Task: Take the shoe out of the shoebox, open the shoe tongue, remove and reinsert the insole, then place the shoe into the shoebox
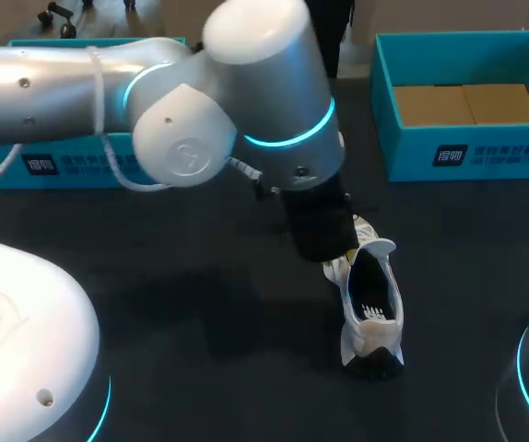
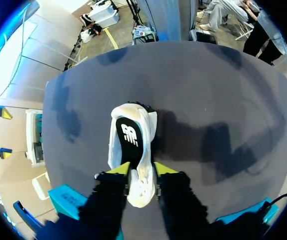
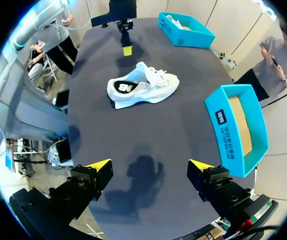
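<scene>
Mid-table: L hand (image 2: 142,169) over shoe (image 3: 148,85) toe, grip unclear | R hand (image 3: 146,167) apart | insole (image 2: 127,145) logo

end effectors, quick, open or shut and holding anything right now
Left end effector: partly open, hanging over the toe of the shoe, not holding it.
Right end effector: open, nothing between its fingers.

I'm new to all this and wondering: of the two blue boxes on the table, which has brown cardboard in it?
The far-right box, seen from above; the far-left box holds something white instead.
</scene>
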Controlling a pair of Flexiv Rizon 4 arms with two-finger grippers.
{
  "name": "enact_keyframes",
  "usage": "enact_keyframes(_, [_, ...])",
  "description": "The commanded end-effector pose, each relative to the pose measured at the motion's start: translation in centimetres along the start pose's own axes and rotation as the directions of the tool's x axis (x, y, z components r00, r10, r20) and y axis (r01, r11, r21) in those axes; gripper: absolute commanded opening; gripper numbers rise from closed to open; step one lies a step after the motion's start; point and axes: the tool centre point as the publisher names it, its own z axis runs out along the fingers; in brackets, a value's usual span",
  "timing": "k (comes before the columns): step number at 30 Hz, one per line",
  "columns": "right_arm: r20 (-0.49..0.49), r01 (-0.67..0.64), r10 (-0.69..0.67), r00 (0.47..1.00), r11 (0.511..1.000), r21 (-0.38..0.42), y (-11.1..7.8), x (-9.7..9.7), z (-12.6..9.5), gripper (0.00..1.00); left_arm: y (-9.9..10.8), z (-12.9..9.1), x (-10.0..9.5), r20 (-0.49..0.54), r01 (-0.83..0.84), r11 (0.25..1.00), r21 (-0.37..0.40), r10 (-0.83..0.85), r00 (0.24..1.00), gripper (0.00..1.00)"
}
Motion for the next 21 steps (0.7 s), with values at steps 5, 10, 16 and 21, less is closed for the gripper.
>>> enact_keyframes(5, [0.002,0.0,0.0,1.0,1.0,0.002,0.0,0.0,0.1,1.0,-1.3,2.8,-2.5,-0.084,-0.04,0.999,-0.033,0.037,0.996,0.0])
enact_keyframes(10, [0.002,0.0,0.0,1.0,1.0,0.002,0.0,0.0,0.1,1.0,-1.7,4.3,-2.6,-0.096,-0.036,0.999,-0.035,0.033,0.995,0.0])
enact_keyframes(16, [0.002,0.0,0.0,1.0,1.0,0.002,0.0,0.0,0.1,1.0,-1.9,6.0,-2.4,-0.123,-0.047,0.998,-0.042,0.042,0.992,0.0])
enact_keyframes(21, [0.002,0.0,0.0,1.0,1.0,0.002,0.0,0.0,0.1,1.0,-2.4,7.4,-2.2,-0.152,-0.061,0.997,-0.049,0.052,0.987,0.0])
